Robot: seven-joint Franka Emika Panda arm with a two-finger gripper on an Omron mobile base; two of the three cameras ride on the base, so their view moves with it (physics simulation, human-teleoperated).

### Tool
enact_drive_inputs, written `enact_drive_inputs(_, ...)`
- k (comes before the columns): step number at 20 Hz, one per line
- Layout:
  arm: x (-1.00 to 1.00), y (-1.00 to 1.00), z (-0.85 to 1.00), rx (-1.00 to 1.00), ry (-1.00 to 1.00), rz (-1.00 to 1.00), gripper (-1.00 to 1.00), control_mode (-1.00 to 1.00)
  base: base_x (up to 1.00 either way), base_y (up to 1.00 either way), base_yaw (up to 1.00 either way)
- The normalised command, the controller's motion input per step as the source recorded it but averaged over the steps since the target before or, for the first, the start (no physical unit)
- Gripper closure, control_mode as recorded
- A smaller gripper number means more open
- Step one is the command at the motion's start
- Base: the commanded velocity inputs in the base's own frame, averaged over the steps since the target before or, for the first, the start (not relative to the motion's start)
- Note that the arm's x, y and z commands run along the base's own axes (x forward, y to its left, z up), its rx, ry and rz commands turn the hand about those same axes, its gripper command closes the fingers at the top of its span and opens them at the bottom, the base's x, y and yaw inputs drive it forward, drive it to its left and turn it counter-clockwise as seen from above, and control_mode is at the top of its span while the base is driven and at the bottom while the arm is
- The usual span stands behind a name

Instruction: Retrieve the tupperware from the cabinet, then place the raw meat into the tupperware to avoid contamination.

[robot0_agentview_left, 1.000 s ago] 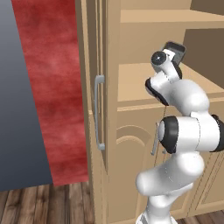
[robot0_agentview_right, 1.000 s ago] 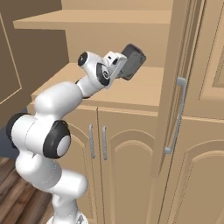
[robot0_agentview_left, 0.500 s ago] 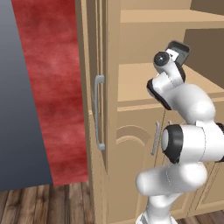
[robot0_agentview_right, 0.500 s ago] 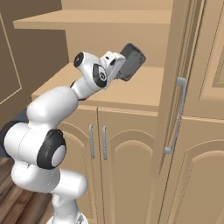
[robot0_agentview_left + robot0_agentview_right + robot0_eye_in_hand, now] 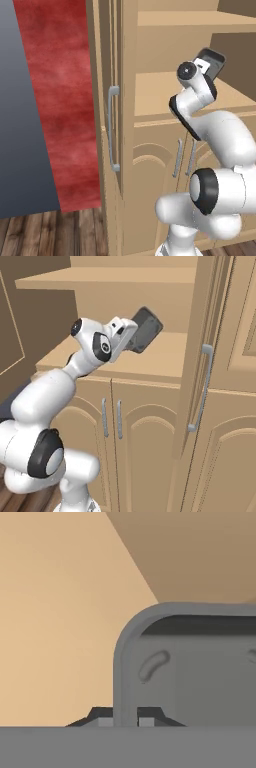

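My gripper [image 5: 125, 719] is shut on the rim of a dark grey tupperware [image 5: 190, 672], its wall pinched between the two fingertips [image 5: 102, 717]. In the base views the tupperware [image 5: 213, 60] [image 5: 145, 330] hangs tilted just above the middle shelf [image 5: 165, 358] of the open cabinet [image 5: 150, 40], at the shelf's front. My gripper [image 5: 205, 68] [image 5: 131, 336] holds it from the near side. The tupperware looks empty as far as I can see. The raw meat is out of view.
An open upper door with a silver bar handle [image 5: 113, 128] stands left of the arm, another door handle [image 5: 202, 387] to the right. Arched lower doors [image 5: 130, 431] sit shut under the shelf. A red wall [image 5: 60, 100] and wooden floor [image 5: 55, 235] lie to the left.
The arm's elbow has dropped lower, and the hand has shifted slightly with the tupperware still in its grip above the shelf.
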Motion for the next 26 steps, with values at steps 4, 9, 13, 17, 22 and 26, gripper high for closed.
enact_drive_inputs(4, -0.83, 0.14, 0.08, 0.00, -0.02, -0.05, 1.00, -1.00, 0.00, 0.00, 0.00)
enact_drive_inputs(9, -0.78, 0.16, 0.11, 0.00, 0.00, -0.02, 1.00, -1.00, 0.00, 0.00, 0.00)
enact_drive_inputs(13, -0.78, 0.18, 0.11, 0.00, 0.00, 0.00, 1.00, -1.00, 0.00, 0.00, 0.00)
enact_drive_inputs(17, -0.82, 0.19, 0.11, 0.00, 0.01, 0.00, 1.00, -1.00, 0.00, 0.00, 0.00)
enact_drive_inputs(22, -0.70, 0.29, 0.03, 0.01, 0.06, 0.00, 1.00, -1.00, 0.00, 0.00, 0.00)
enact_drive_inputs(26, -0.75, 0.26, 0.01, 0.02, 0.07, 0.00, 1.00, -1.00, 0.00, 0.00, 0.00)
